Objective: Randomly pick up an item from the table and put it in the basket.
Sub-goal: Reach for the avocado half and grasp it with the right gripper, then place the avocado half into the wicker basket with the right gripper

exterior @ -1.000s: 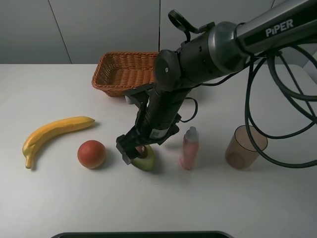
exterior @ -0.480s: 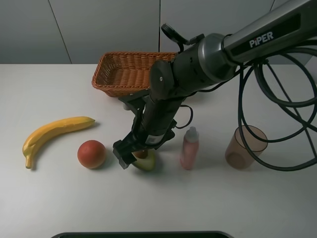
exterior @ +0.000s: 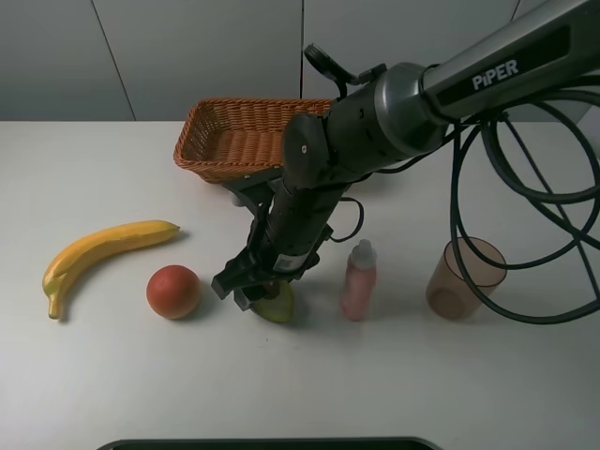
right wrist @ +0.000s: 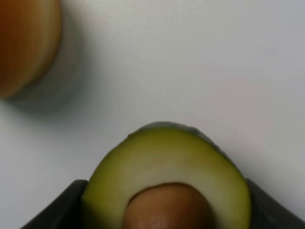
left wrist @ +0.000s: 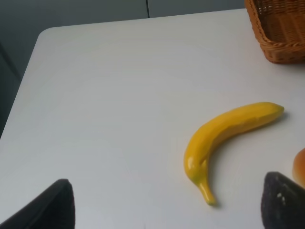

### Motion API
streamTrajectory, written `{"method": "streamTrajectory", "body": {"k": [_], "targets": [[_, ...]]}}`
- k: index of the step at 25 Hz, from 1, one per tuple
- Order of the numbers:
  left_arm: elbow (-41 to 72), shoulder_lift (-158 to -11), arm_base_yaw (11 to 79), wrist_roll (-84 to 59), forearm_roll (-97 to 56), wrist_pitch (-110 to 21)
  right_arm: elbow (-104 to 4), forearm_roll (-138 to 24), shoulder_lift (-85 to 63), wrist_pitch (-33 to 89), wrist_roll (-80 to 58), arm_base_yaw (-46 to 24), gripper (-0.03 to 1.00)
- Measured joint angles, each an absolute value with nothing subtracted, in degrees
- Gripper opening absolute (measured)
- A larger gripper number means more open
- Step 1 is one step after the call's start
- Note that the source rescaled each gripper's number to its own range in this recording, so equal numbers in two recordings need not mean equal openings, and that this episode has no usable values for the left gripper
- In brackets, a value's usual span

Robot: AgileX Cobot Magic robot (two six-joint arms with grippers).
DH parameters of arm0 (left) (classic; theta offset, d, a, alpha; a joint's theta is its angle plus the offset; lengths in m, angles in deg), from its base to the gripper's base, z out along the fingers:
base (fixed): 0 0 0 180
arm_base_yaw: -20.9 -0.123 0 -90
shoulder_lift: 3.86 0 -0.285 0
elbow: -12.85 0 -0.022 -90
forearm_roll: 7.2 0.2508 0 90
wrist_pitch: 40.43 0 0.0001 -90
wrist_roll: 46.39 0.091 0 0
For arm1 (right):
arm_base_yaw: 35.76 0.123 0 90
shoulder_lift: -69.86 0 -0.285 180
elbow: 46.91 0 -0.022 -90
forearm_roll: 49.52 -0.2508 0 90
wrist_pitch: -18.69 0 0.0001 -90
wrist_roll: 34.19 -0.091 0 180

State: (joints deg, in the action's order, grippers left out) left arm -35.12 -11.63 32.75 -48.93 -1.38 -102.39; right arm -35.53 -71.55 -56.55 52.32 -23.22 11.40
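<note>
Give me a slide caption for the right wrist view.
Right gripper closed on the avocado, which sits on the table near a red fruit.

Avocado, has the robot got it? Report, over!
Right gripper shut on avocado, on table. Left gripper open. Orange fruit close beside, not touching.

You're looking at a white table (exterior: 112, 375) with rounded corners. At the far side sits the wicker basket (exterior: 234, 141). In the near row, left to right in the high view, you have: banana (exterior: 103, 248), red-orange fruit (exterior: 173, 291) near its blunt end, avocado half (exterior: 278, 305), pink bottle (exterior: 358, 281) upright, brown see-through cup (exterior: 464, 278) upright. None of them are touching.
</note>
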Motion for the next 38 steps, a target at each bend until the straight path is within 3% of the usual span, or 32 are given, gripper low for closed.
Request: {"method": "streamTrajectory", "body": {"k": [10, 17, 27, 38], "targets": [[-35.1, -11.6, 32.8, -48.9, -1.4, -102.4, -37.2, -64.2, -45.6, 52.4, -23.4, 11.0, 0.01], [-35.1, -11.6, 32.8, -48.9, -1.4, -102.4, -48.6, -57.5, -40.6, 50.3, -23.6, 5.0, 0.01], [-35.1, -11.6, 32.8, -48.9, -1.4, -102.4, -63.5, -54.6, -54.0, 44.4, -23.9, -3.2, 0.01], [-35.1, -11.6, 32.8, -48.9, -1.4, -102.4, -64.9, -58.0, -68.7, 41.6, -23.9, -5.9, 0.01]]}}
